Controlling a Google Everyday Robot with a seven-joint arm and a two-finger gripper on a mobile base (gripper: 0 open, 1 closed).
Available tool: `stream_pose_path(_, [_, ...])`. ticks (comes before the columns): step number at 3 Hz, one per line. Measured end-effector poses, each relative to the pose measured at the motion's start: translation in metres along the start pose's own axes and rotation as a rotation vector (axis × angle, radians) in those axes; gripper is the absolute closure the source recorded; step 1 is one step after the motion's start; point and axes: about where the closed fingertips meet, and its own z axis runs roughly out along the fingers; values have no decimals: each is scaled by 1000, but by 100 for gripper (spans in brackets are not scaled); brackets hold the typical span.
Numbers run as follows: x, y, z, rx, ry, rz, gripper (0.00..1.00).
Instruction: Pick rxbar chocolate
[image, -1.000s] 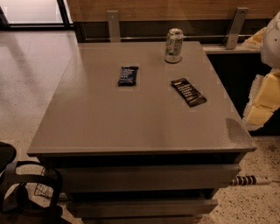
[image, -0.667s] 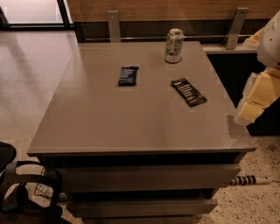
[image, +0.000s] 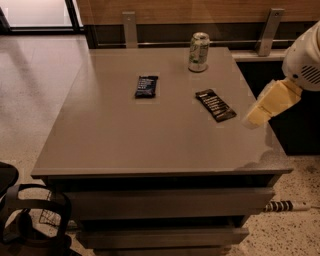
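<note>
The black chocolate bar (image: 215, 105) lies flat on the right part of the grey table (image: 150, 145), nearer than the can (image: 198, 51) and right of the dark blue bar (image: 146, 86). The gripper (image: 261, 112) hangs just right of it, above the table's right edge, touching nothing; whether it is spread or closed cannot be told.
</note>
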Motion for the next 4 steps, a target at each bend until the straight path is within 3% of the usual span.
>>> stream_pose_path(1, [-1, -16, 42, 38, -119, 180, 0])
stream_pose_path(2, [-12, -34, 68, 62, -260, 282, 0])
stream_pose_path(4, [-42, -43, 105, 65, -493, 395, 0])
